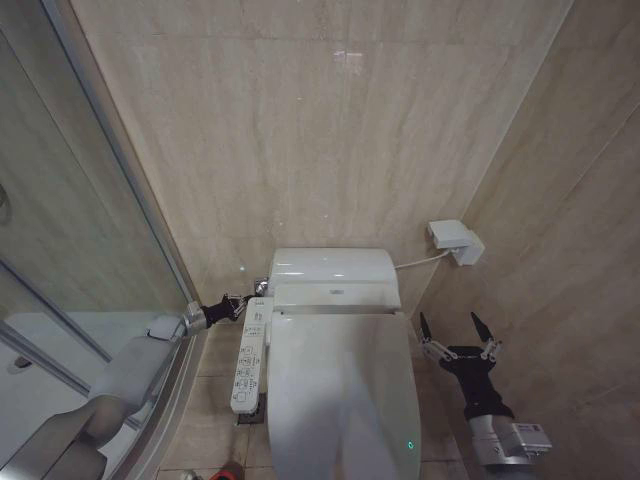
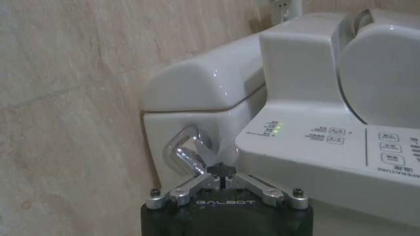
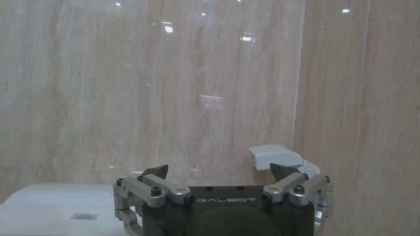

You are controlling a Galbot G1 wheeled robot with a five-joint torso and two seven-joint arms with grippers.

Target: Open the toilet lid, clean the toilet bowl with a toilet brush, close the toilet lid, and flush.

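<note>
Looking down into a narrow bathroom corner walled in beige marble-patterned tile (image 1: 330,130), with a glass shower screen (image 1: 60,230) running along the left of the frame and a small white wall box (image 1: 455,241) sitting at right of centre, a cable trailing from it toward the tank. Lying shut at lower centre, the toilet lid (image 1: 340,395), glossy white, covering the bowl, a green light glowing near its lower right edge; behind it, the white tank (image 1: 332,277); along its left side, the bidet button panel (image 1: 249,362). Reaching in from the lower left, the left gripper (image 1: 247,297), fingers drawn together at the chrome flush lever (image 2: 187,152) on the tank's side, tips touching or nearly touching the metal. Hovering at lower right, beside the lid but clear of it, the right gripper (image 1: 456,328), fingers spread wide apart, holding nothing.
</note>
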